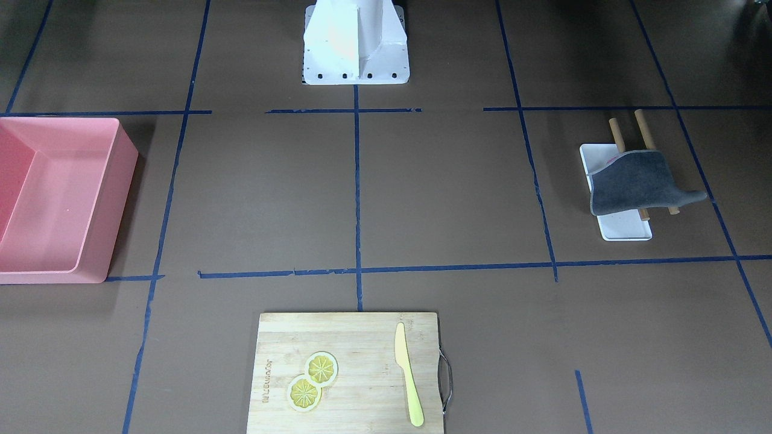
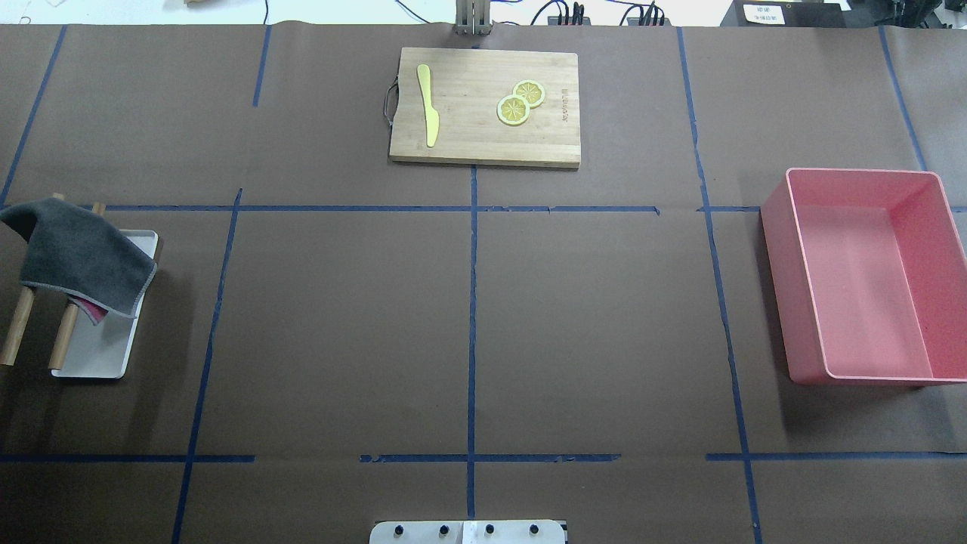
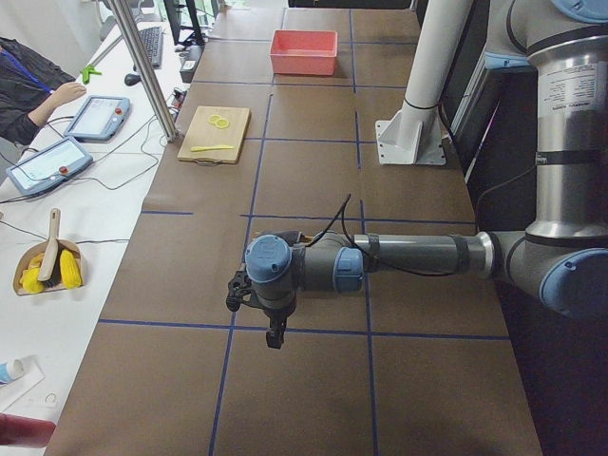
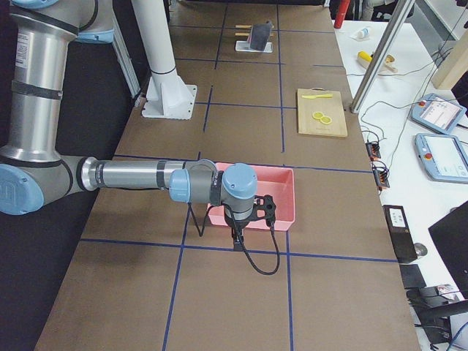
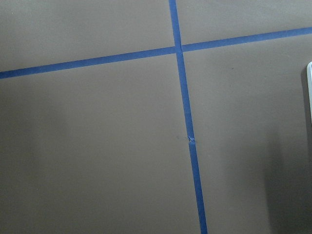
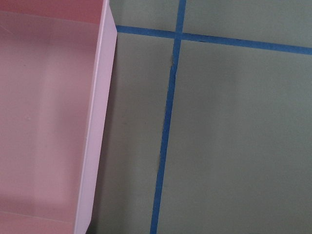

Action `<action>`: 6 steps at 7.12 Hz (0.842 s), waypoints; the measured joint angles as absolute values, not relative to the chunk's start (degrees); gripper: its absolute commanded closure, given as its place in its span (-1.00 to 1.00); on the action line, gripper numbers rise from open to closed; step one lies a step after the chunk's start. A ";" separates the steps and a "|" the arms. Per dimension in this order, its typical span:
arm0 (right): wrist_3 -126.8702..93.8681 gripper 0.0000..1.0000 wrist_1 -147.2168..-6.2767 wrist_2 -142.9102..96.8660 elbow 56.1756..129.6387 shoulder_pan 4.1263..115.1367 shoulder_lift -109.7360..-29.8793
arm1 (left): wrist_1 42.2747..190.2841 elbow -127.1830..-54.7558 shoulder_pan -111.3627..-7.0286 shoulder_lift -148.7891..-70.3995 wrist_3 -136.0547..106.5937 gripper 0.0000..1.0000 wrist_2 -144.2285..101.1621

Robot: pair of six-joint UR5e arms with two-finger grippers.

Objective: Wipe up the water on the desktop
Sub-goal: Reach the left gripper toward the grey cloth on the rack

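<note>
The desktop [image 2: 340, 325] is a flat brown surface crossed by blue tape lines [image 2: 472, 302]. I see no water on it in any view. A dark grey cloth [image 2: 79, 257] hangs over two wooden bars [image 2: 19, 325] above a small white tray [image 2: 102, 351] at the table's left end; it also shows in the front view [image 1: 633, 184]. My left gripper [image 3: 274, 334] hangs above the desktop in the exterior left view only. My right gripper [image 4: 238, 240] hangs beside the pink bin [image 4: 252, 191] in the exterior right view only. I cannot tell whether either is open or shut.
A pink bin [image 2: 869, 276] stands at the table's right end. A bamboo cutting board [image 2: 483, 106] at the far edge carries a yellow knife [image 2: 427, 102] and two lemon slices [image 2: 520, 102]. The white robot base [image 1: 356, 45] stands at the near middle.
</note>
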State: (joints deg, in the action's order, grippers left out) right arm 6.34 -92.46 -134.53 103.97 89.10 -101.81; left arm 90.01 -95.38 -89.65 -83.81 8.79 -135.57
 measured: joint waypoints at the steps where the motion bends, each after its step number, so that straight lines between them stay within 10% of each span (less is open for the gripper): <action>1: 6.33 -1.00 -92.46 -134.53 104.00 89.03 -101.79 | 90.06 -95.47 -89.65 -83.83 8.81 -1.00 -135.58; 6: 5.51 -1.00 -90.95 -134.51 104.30 87.97 -100.76 | 98.47 -95.56 -89.46 -84.49 8.54 -1.00 -135.23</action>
State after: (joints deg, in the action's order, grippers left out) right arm 5.51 -90.95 -134.51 104.30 87.97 -100.76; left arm 98.47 -95.56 -89.46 -84.49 8.54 -135.23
